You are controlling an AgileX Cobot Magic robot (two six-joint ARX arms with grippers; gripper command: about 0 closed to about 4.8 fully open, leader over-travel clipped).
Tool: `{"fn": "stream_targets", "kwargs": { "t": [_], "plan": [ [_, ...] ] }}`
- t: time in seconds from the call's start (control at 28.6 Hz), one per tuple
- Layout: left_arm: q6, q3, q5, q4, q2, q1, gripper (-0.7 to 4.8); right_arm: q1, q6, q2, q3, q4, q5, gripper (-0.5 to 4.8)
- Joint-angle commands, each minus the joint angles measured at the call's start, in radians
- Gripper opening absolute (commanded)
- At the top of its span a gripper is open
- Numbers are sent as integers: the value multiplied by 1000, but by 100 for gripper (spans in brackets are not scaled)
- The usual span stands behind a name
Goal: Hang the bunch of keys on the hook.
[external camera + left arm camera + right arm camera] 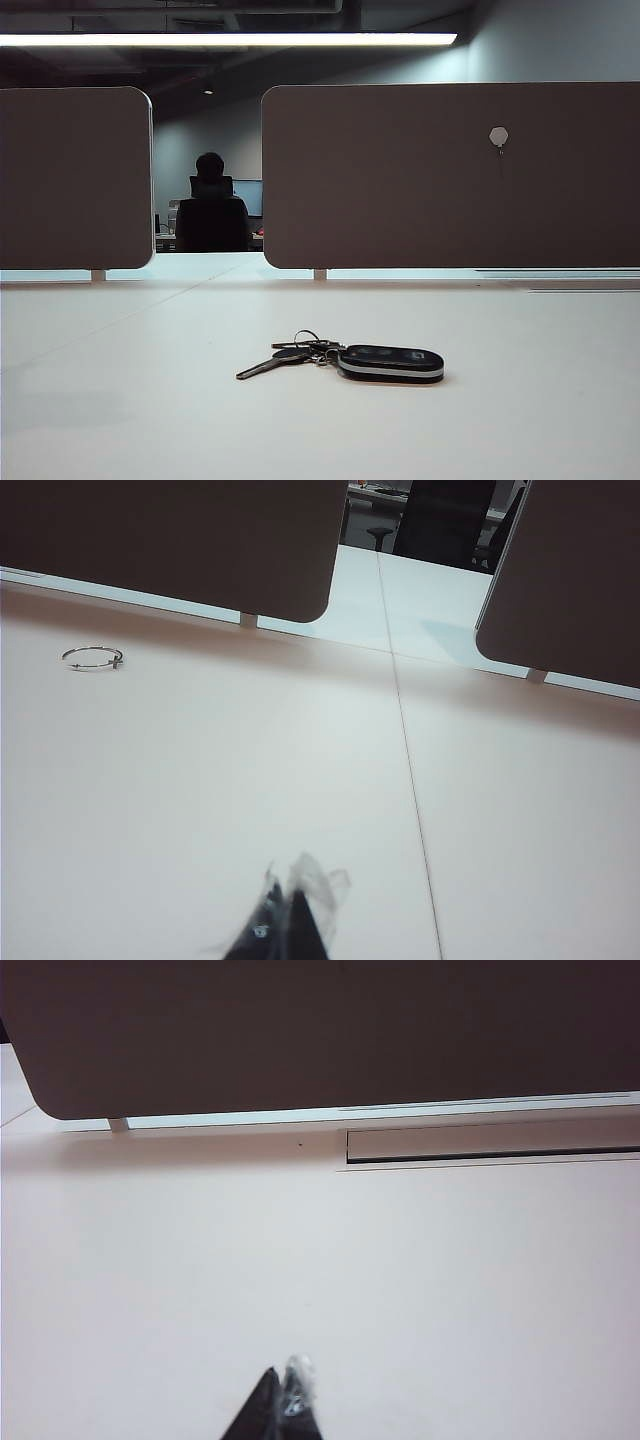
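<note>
Bunch of keys flat on desk, mid-front; hook up on right partition. Left claw closed, empty, low over desk; its view alone shows loose ring. Right claw closed, empty; cable slot ahead.

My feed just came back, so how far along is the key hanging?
Nothing looks done yet. The bunch of keys lies flat on the table, and the hook on the right panel is bare. The left gripper and right gripper are both shut, holding nothing. Left to do: grasp the keys, lift them, hang them.
</note>
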Motion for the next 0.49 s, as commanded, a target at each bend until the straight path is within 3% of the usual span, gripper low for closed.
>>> {"fn": "stream_targets", "kwargs": {
  "t": [0.03,0.28,0.31,0.35,0.38,0.42,0.49],
  "plan": [
    [4,0,5,16,1,1,-5,-1,-29,0,-2,16,5,-5],
    [3,0,5,17,1,1,-1,-1,-27,0,-1,20,16,-5],
    [3,0,5,17,1,1,37,-1,-24,0,0,27,14,0],
    [-16,5,7,24,1,0,256,0,-2,0,18,42,-13,72],
    [-34,11,16,28,1,0,404,0,4,0,39,37,-42,137],
    [-70,38,46,27,1,0,479,1,6,0,81,14,-92,274],
    [-121,95,76,34,2,0,479,15,7,1,176,-56,-105,393]
  ]
}}
